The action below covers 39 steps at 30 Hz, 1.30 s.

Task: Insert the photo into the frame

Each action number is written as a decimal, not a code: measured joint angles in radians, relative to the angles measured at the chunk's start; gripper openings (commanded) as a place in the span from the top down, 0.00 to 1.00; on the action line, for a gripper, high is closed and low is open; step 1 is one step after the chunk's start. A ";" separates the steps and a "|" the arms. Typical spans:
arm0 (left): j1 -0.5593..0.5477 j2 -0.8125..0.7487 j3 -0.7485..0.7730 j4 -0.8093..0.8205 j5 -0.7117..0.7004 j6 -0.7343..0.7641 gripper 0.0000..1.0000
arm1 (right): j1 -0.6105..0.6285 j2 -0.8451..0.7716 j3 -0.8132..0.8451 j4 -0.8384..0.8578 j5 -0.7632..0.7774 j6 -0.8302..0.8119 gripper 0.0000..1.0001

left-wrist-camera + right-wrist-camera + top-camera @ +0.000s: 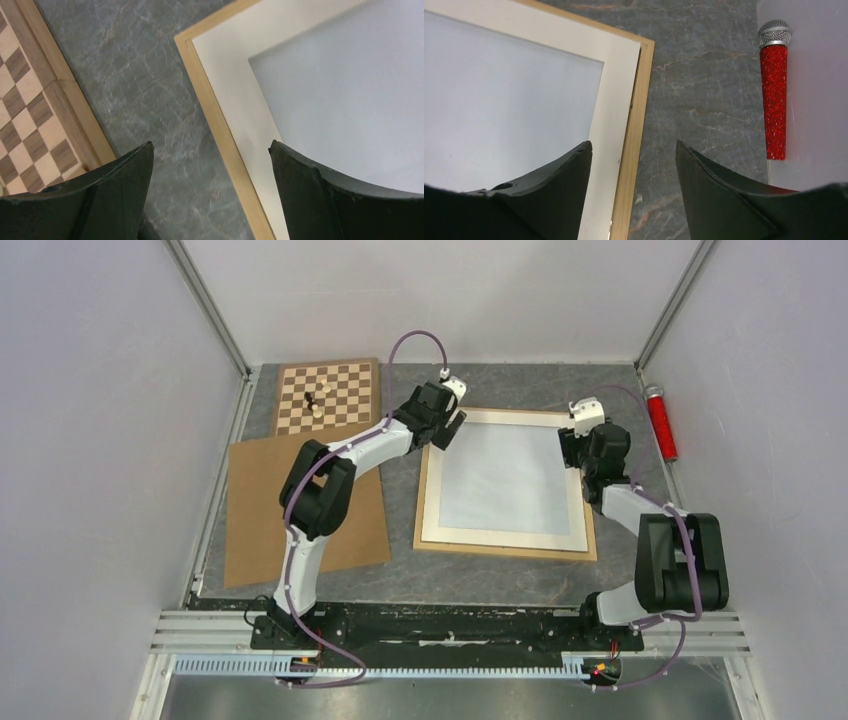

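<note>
The frame (500,551) of light wood lies flat on the table right of centre. It holds a cream mat (432,500) and a plain white sheet (505,480). The photo is not in view. My left gripper (447,430) hovers over the frame's far left corner, open and empty. In the left wrist view its gripper (211,150) straddles the wooden border (221,130). My right gripper (577,455) stands open over the frame's right edge near the far corner. In the right wrist view that gripper (634,147) has the border (636,115) between its fingers without touching it.
A brown backing board (260,520) lies left of the frame under the left arm. A chessboard (328,395) with two or three pieces (312,403) sits at the back left, also seen as a chessboard (30,125). A red microphone (661,423) lies by the right wall.
</note>
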 measured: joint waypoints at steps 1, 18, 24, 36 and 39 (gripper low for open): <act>0.002 0.031 0.031 0.000 -0.009 0.000 0.07 | 0.000 0.035 0.017 0.026 0.006 0.004 0.35; 0.060 0.210 0.254 0.016 -0.065 0.011 0.07 | -0.032 0.405 0.264 0.163 0.053 0.021 0.38; 0.060 0.272 0.330 0.006 -0.065 0.021 0.07 | -0.032 0.459 0.353 0.107 0.055 0.013 0.39; 0.060 0.315 0.372 -0.039 -0.060 0.054 0.07 | -0.032 0.642 0.671 -0.251 0.058 0.013 0.40; 0.060 0.315 0.375 -0.046 -0.058 0.066 0.07 | -0.032 0.668 0.716 -0.310 0.058 0.013 0.40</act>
